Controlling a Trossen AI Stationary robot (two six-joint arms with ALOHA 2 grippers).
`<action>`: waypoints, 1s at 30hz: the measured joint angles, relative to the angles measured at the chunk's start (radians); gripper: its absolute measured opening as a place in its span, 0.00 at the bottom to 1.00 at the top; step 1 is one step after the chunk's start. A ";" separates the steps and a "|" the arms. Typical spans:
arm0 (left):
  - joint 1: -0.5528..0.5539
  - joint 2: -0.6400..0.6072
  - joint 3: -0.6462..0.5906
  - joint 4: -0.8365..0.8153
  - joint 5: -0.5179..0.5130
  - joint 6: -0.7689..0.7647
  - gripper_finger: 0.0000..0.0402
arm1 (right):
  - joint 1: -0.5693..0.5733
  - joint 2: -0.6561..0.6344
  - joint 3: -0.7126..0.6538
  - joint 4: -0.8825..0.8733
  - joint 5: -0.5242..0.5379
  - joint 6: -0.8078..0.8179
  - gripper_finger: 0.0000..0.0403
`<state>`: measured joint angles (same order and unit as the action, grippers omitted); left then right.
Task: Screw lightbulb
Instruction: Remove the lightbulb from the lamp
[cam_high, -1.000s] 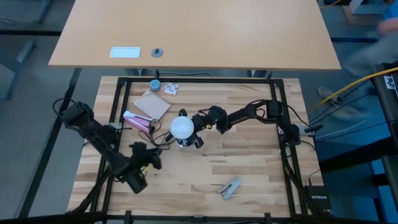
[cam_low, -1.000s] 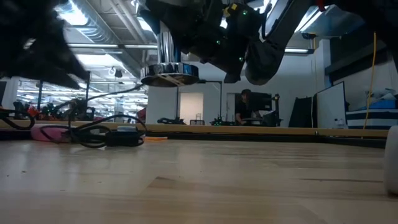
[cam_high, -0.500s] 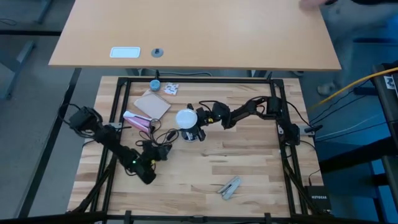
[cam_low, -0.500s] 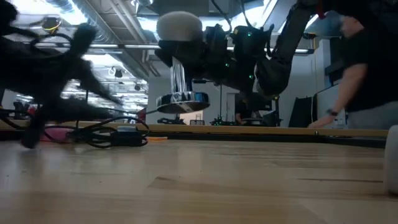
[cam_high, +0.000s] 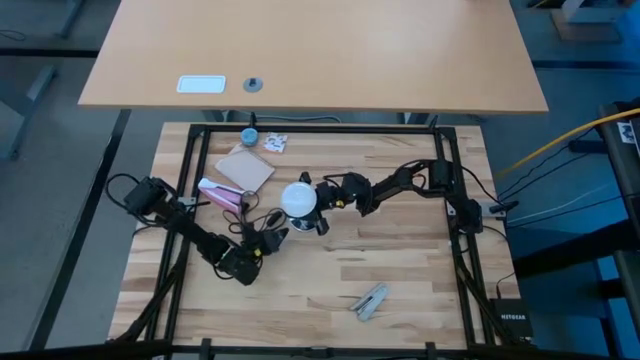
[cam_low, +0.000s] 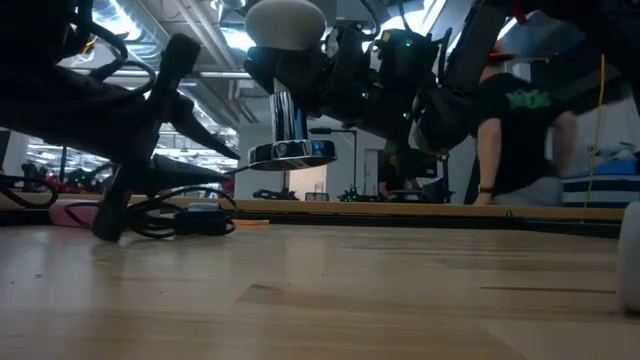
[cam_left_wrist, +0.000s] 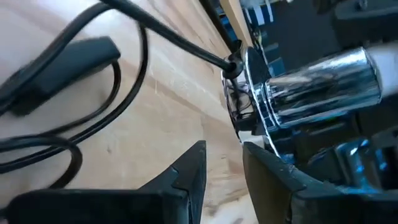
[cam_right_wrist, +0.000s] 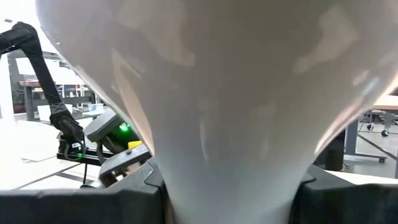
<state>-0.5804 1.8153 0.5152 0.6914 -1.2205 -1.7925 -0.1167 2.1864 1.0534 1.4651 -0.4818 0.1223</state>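
The frosted white lightbulb (cam_high: 298, 197) stands globe up, its neck in a chrome socket (cam_low: 283, 113) that ends below in a shiny round disc (cam_low: 290, 152). A black cord (cam_left_wrist: 155, 37) runs from the disc. My right gripper (cam_high: 318, 196) reaches in from the right and is shut on the bulb (cam_right_wrist: 230, 74). My left gripper (cam_high: 262, 240) is low over the table, just left and near of the disc. Its fingers (cam_left_wrist: 222, 146) are narrowly open with nothing between them, and they point at the disc's edge (cam_left_wrist: 245, 93). My right gripper pinches the bulb's tapering neck (cam_right_wrist: 230, 168) just under the globe, one finger (cam_right_wrist: 134, 186) on each side. The fingers come about level from the table's right. The bulb stays upright. Socket and disc hang below it, clear of the table.
The cord and its inline switch (cam_low: 200, 218) lie looped on the table under my left arm. A pink object (cam_high: 222, 193), a cardboard square (cam_high: 247, 167) and a blue cap (cam_high: 248, 136) are at the far left. A silver piece (cam_high: 370, 300) lies near front. A person (cam_low: 520, 130) stands beyond the table.
My left gripper has come down from the near left toward the disc and has rolled about its own axis. My right gripper has sunk a little with the bulb, socket and disc, which stay upright and off the table.
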 joint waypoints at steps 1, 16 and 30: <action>0.000 0.000 0.000 -0.003 0.000 0.029 0.24 | 0.000 0.000 0.000 0.000 0.000 0.000 0.41; 0.030 0.001 0.030 0.060 0.097 0.048 0.24 | 0.000 0.000 0.000 -0.010 0.057 -0.002 0.41; 0.117 0.001 0.074 0.048 0.172 0.173 0.24 | 0.031 0.000 0.000 -0.008 0.088 -0.011 0.41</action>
<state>-0.4630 1.8160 0.5888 0.7395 -1.0482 -1.6199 -0.0858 2.1860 1.0534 1.4567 -0.3935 0.1112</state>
